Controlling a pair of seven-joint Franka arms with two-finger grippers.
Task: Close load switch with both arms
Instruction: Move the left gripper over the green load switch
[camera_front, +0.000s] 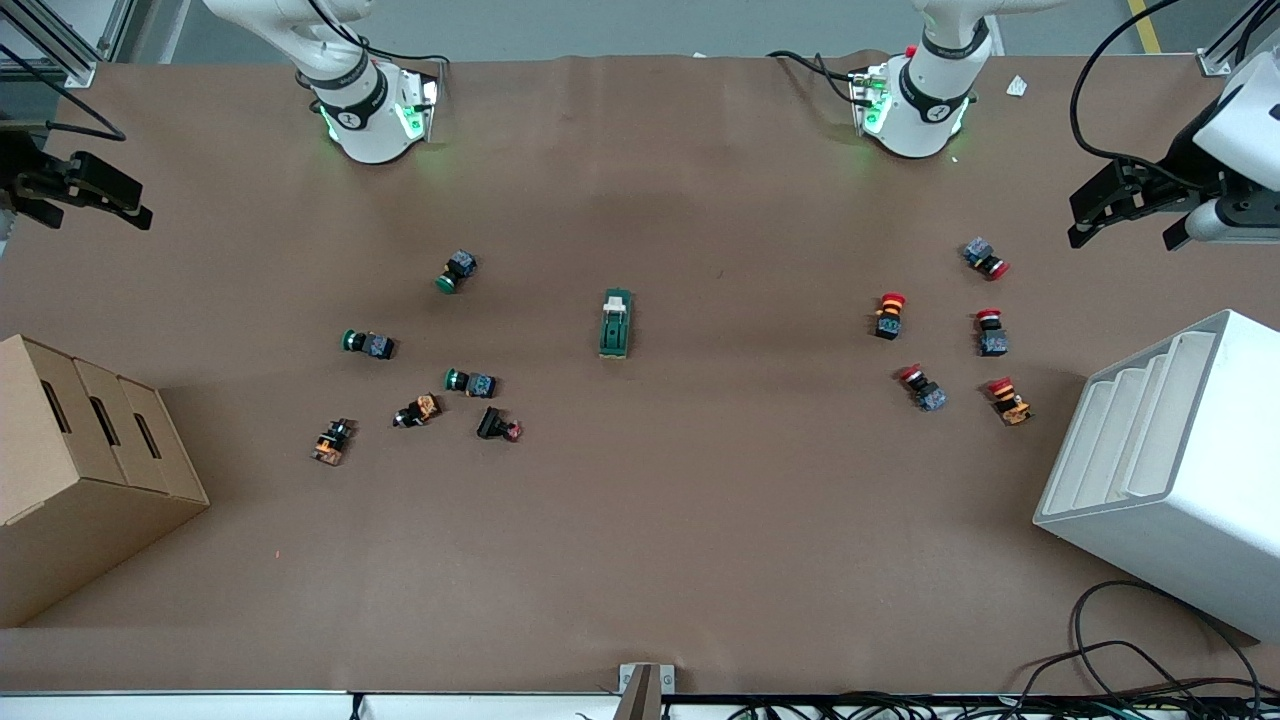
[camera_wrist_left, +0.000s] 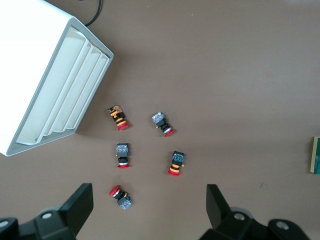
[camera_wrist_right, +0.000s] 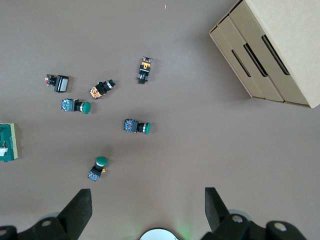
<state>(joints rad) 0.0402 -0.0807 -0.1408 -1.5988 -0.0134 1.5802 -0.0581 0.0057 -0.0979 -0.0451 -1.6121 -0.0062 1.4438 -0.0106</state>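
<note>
The load switch (camera_front: 615, 325), a dark green block with a cream lever piece, lies in the middle of the table. It also shows at the edge of the left wrist view (camera_wrist_left: 316, 155) and of the right wrist view (camera_wrist_right: 7, 142). My left gripper (camera_front: 1120, 238) hangs open and empty high over the left arm's end of the table; in its own view (camera_wrist_left: 149, 200) it is above the red-capped push buttons. My right gripper (camera_front: 100, 218) hangs open and empty high over the right arm's end; in its own view (camera_wrist_right: 147, 200) are green-capped and other push buttons.
Several red-capped push buttons (camera_front: 890, 313) lie toward the left arm's end, beside a white slotted bin (camera_front: 1170, 470). Green-capped (camera_front: 457, 271) and other push buttons lie toward the right arm's end, beside a cardboard box (camera_front: 80, 470). Cables lie at the near table edge.
</note>
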